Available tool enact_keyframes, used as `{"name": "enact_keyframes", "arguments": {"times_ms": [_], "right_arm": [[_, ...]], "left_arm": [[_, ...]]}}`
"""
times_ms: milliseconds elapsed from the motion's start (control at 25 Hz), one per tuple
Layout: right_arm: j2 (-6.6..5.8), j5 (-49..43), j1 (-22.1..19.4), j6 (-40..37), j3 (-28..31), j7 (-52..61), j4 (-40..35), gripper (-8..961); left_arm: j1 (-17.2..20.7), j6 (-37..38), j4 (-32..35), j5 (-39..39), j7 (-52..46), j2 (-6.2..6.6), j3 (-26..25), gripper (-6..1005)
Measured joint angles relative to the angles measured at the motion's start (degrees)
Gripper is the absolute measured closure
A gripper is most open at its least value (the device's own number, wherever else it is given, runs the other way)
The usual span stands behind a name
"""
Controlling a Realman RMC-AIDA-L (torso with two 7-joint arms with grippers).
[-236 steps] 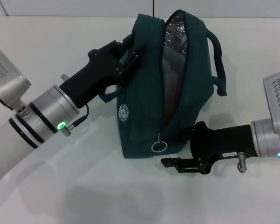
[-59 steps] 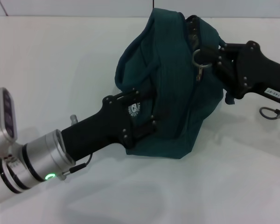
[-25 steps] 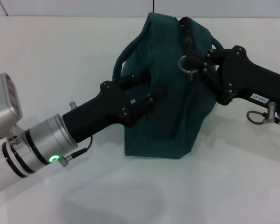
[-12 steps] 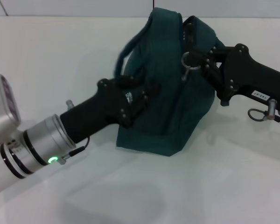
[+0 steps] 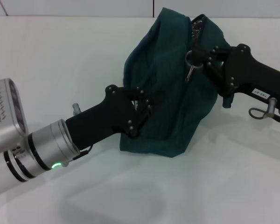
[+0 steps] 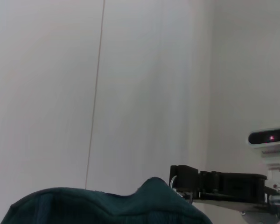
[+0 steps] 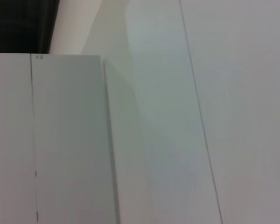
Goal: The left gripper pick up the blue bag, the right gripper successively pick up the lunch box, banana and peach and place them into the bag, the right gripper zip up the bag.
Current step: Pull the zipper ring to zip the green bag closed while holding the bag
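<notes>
At lower left the left gripper [image 5: 142, 108] stays clenched on the blue bag [image 5: 170, 79], now tilted back toward centre-right, while the right gripper [image 5: 203, 58] at upper right still pinches the ring pull [image 5: 190, 64], so zipping looks nearly finished.

A bare test-lab setting: a plain white table [image 5: 60, 60] backed by seamed white wall panels [image 6: 98, 93], with a sensor bar [image 6: 269, 137] mounted on the robot's right arm.

Head camera looks down close at the blue bag [image 5: 172, 93]; left wrist shares it [image 6: 107, 207]; right wrist faces walls.
</notes>
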Motion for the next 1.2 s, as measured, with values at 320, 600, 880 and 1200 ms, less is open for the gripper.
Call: {"name": "enact_keyframes", "arguments": {"times_ms": [320, 600, 880, 1200], "right_arm": [[-0.15, 2.3, -0.8, -0.1, 0.1, 0.0, 0.1, 935], [-0.23, 6.5, -1.3, -0.6, 0.3, -2.3, 1.4, 935], [-0.52, 6.8, -1.5, -0.6, 1.3, -3.0, 1.4, 935], [-0.64, 6.8, -1.8, 1.2, 3.3, -4.4, 2.2, 935]], "left_arm": [[0.2, 0.1, 0.1, 0.0, 4.3, 0.34, 5.2, 953], [1.7, 0.1, 0.5, -0.3, 5.9, 0.55, 5.8, 952], [4.6, 0.1, 2.9, -2.2, 6.0, 1.20, 5.3, 953], [6.6, -1.2, 3.4, -7.5, 6.0, 3.03, 5.3, 953]]}}
